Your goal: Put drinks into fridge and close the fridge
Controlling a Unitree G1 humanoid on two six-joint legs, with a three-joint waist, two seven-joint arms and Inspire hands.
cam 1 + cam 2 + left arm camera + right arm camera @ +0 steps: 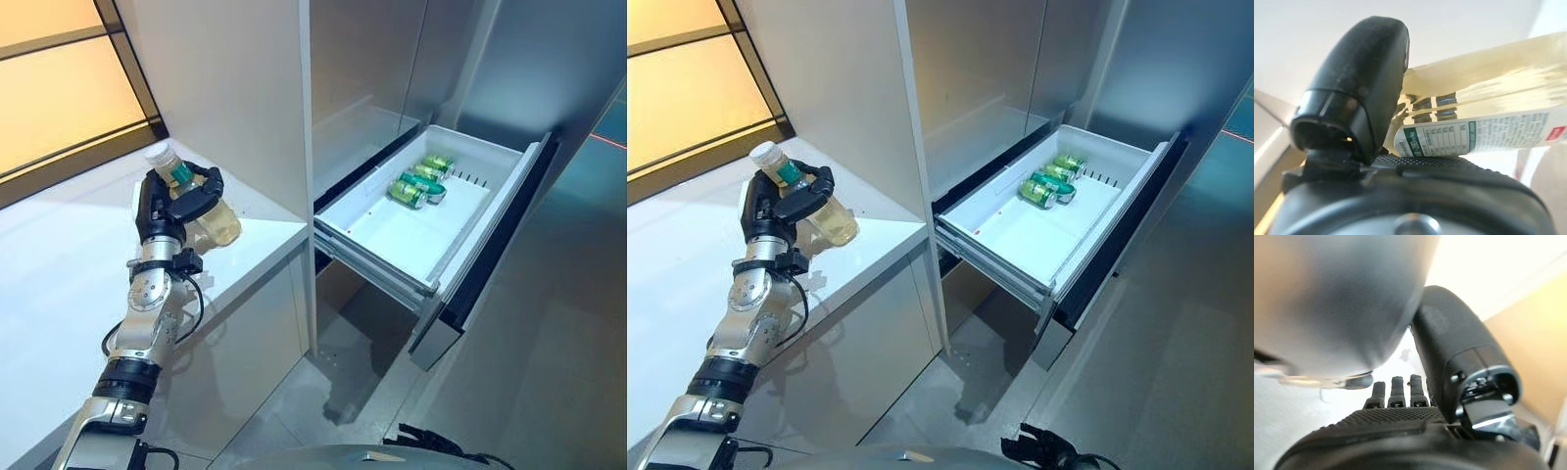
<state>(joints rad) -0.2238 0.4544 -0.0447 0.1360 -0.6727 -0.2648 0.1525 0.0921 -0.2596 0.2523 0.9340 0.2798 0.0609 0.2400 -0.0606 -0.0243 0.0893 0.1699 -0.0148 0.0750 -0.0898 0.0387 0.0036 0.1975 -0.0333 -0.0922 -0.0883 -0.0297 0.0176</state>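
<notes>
You see the fridge drawer (pixel 411 230) pulled out, with green cans (pixel 419 182) lying at its far end. On the white bench (pixel 686 255), your left hand (pixel 174 201) has its fingers (pixel 201 186) curled round a tilted bottle (pixel 196 211) of pale drink. Your right hand (pixel 1400 431) shows relaxed fingers, holding nothing.

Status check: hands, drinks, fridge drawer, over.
Left hand shut on bottle at the counter. Right hand idle, fingers straight, wrist and head views. Fridge drawer open, four cans at its back. White upright panel between bottle and drawer.
</notes>
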